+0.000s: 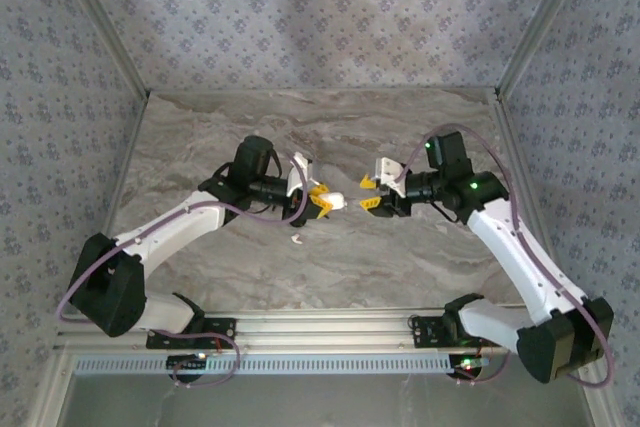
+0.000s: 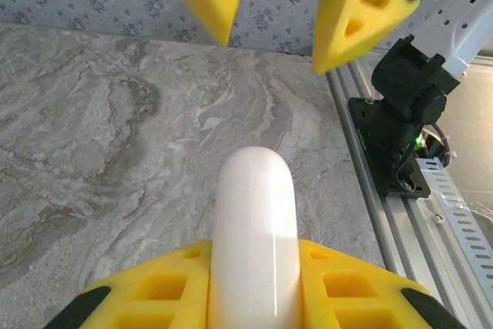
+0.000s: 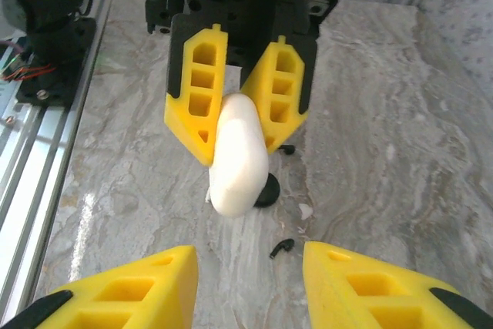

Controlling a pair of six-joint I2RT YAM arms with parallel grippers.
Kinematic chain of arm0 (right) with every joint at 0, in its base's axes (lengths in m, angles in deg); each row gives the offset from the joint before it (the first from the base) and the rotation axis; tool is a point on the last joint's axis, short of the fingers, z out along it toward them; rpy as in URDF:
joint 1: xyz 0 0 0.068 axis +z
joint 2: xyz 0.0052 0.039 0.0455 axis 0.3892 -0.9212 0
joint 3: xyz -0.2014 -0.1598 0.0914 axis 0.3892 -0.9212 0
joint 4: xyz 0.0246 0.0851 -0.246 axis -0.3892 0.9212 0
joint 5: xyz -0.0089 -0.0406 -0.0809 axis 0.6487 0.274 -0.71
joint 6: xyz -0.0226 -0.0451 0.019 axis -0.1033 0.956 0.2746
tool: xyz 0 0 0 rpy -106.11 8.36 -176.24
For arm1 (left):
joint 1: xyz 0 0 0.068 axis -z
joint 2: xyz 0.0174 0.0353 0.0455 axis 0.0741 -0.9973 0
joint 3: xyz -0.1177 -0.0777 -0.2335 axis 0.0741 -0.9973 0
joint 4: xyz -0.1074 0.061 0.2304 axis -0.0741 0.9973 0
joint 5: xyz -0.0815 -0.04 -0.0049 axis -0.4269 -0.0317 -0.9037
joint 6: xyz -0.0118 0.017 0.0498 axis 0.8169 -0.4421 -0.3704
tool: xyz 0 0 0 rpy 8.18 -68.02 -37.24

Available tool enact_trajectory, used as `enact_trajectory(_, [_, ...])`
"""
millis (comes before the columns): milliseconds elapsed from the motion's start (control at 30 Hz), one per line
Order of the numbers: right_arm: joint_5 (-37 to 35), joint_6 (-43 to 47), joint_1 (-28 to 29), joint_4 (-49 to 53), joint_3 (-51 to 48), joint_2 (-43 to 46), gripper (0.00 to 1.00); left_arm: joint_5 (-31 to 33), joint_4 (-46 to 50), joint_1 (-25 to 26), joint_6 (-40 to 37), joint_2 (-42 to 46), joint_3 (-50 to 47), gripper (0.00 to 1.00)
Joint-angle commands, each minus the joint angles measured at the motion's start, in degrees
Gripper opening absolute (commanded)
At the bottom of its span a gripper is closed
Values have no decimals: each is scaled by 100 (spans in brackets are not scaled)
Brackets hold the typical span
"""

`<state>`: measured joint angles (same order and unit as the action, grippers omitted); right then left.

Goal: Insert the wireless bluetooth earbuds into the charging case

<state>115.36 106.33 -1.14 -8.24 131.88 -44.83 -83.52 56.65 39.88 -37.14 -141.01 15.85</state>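
The charging case (image 2: 254, 221) is a smooth white rounded capsule held above the table, and my left gripper (image 2: 254, 256) is shut on it, its rounded end poking out past the yellow fingers. In the top view the case (image 1: 336, 200) points toward my right gripper (image 1: 372, 193), which faces it a short way off, open, with nothing between its fingers. From the right wrist the case (image 3: 239, 156) hangs ahead of my open right gripper (image 3: 250, 290). Below it on the marble lie a black earbud (image 3: 282, 247), a second black earbud (image 3: 286, 149), and a small white earbud (image 1: 297, 239).
A round black object (image 3: 268, 190) sits on the table just under the case, and a small white piece (image 3: 306, 210) lies beside it. An aluminium rail (image 2: 385, 213) with the arm bases runs along the near edge. Patterned walls (image 1: 320, 17) enclose the marble tabletop (image 1: 200, 137).
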Motion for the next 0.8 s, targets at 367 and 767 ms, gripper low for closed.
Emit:
enact_trajectory(367, [237,471,630,320,555,-898,42,-326,211,99,-333,102,245,23])
enact_trajectory(767, [425,427,688,193,627,-1114,25,-306,224,110,-385,148,227,23])
